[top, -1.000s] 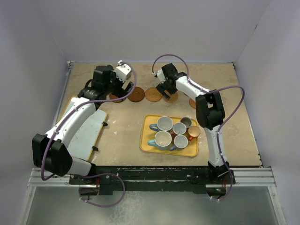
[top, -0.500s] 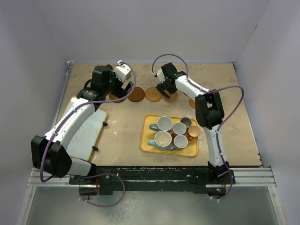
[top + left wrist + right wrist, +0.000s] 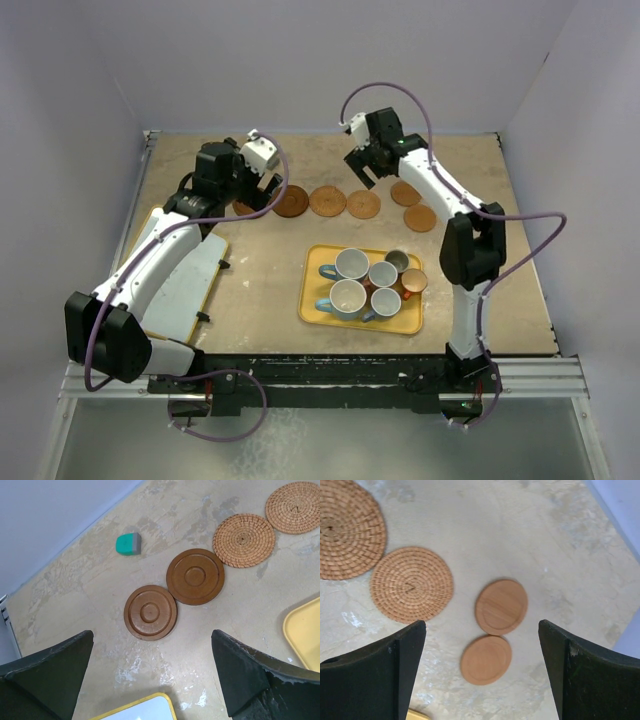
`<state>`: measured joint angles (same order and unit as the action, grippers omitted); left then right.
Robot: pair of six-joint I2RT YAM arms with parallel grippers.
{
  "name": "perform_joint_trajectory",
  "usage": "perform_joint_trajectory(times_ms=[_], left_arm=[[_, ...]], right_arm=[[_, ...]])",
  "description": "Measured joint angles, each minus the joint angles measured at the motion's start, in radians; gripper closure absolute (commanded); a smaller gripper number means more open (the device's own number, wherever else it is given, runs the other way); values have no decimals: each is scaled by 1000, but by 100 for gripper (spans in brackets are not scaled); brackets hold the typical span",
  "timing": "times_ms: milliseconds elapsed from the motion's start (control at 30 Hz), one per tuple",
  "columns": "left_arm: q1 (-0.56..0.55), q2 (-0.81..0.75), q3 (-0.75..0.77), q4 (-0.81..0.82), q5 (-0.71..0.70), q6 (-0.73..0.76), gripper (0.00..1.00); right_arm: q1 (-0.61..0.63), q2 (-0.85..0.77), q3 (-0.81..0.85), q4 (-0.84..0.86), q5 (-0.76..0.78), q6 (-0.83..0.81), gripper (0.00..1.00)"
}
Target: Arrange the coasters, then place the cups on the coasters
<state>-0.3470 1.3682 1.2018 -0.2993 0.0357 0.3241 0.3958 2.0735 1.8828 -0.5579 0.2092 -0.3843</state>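
Six coasters lie in a rough row at the back of the table. Two dark brown ones (image 3: 150, 612) (image 3: 195, 576) sit on the left, two woven ones (image 3: 244, 540) (image 3: 411, 584) in the middle, and two smooth light ones (image 3: 501, 606) (image 3: 486, 659) on the right. My left gripper (image 3: 264, 186) (image 3: 152, 632) hovers open over the leftmost dark coaster. My right gripper (image 3: 363, 170) (image 3: 481, 625) hangs open behind the right woven coaster, holding nothing. All the cups stand on the yellow tray (image 3: 312, 308): two large blue ones (image 3: 351, 264) (image 3: 347, 297), two pale (image 3: 383, 273) (image 3: 386, 301), a grey one (image 3: 397, 260) and an orange-brown one (image 3: 413, 283).
A small teal block (image 3: 128, 544) lies near the back wall, behind the dark coasters. A white board with a yellow rim (image 3: 190, 285) lies at the left under my left arm. White walls close in the table on three sides.
My right arm has risen and swung back and to the right, uncovering the woven coaster and the two light ones. The left arm has hardly moved.
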Motion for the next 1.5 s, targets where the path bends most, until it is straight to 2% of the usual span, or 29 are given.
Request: perform_joint_trajectory(times_ms=[267,533,933,1500], left_arm=[[0,-3,-7,3,-5,-2,2],[0,-4,-16,6,-6,-2,2],[0,-4,-20,6,-4,-2,2],[0,-4,-20,6,5,-1,2]], right_arm=[[-137,-26,-8,-12,-23,16,4],[-232,74,6,-20,-17,18,4],[-247,232,72,-42,-14,6,5],[-225,223,43,-34,-25,-9,7]])
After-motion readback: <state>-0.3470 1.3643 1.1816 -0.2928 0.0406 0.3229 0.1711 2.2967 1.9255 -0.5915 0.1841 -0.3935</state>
